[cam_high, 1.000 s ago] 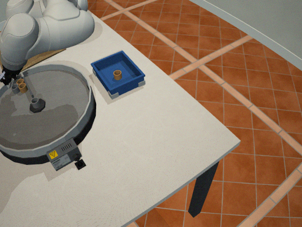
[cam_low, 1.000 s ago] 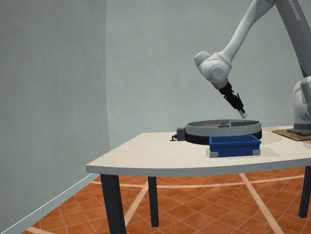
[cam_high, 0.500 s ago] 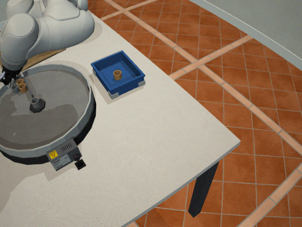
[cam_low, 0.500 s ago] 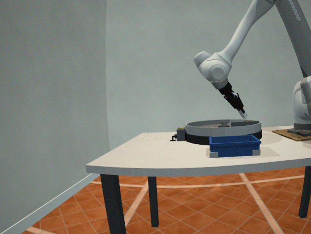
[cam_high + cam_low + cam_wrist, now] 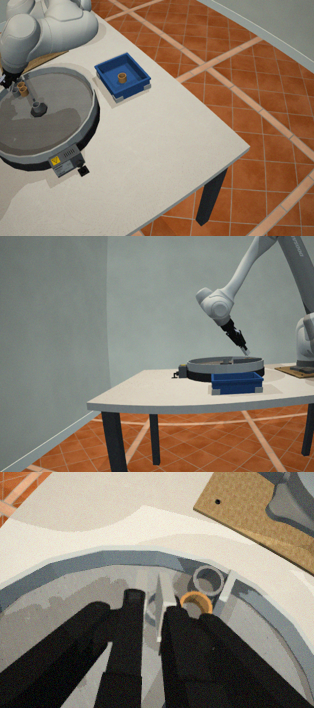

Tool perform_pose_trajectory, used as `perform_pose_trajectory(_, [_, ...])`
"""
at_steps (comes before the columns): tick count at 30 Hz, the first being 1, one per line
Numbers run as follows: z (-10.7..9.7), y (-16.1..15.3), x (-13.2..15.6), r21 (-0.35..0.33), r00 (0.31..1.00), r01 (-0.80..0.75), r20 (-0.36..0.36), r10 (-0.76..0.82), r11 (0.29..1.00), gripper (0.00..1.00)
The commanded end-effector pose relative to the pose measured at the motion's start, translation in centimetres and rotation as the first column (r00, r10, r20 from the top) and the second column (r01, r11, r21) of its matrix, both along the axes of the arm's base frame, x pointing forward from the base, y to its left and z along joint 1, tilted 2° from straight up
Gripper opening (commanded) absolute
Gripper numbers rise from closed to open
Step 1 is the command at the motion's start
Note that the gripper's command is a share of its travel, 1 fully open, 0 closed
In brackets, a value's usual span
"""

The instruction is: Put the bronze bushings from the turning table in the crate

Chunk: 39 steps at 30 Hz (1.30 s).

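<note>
The turning table (image 5: 43, 114) is a grey round tray at the table's left. Two bronze bushings (image 5: 22, 88) stand close together near its far left rim, with a steel bushing (image 5: 15, 91) beside them. In the wrist view one bronze bushing (image 5: 196, 602) and one steel bushing (image 5: 208, 580) show just beyond the fingertips. Another bronze bushing (image 5: 122, 76) stands in the blue crate (image 5: 123, 75). My gripper (image 5: 150, 586) (image 5: 245, 352) is partly open and empty, tilted, a little above the tray's rim near those bushings.
A dark hub (image 5: 38, 109) with a radial bar sits at the tray's centre. A grey control box (image 5: 66, 163) is on the tray's front. The arm's base stands on a brown plate (image 5: 296, 370). The crate (image 5: 236, 383) stands right of the tray.
</note>
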<state>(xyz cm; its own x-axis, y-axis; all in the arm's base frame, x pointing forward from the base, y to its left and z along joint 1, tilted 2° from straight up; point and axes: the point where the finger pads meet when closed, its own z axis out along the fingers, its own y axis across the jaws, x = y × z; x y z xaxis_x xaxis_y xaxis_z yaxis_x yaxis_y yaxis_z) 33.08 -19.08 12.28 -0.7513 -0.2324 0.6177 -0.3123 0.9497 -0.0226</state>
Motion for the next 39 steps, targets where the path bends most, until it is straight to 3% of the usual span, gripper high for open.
perform_pose_trajectory(1, [-0.14, 0.00, 0.00, 0.000, 1.000, 0.000, 0.000, 0.000, 1.000, 0.06])
perform_pose_trajectory(39, [-0.77, 0.00, 0.02, 0.000, 1.000, 0.000, 0.000, 0.000, 1.000, 0.06])
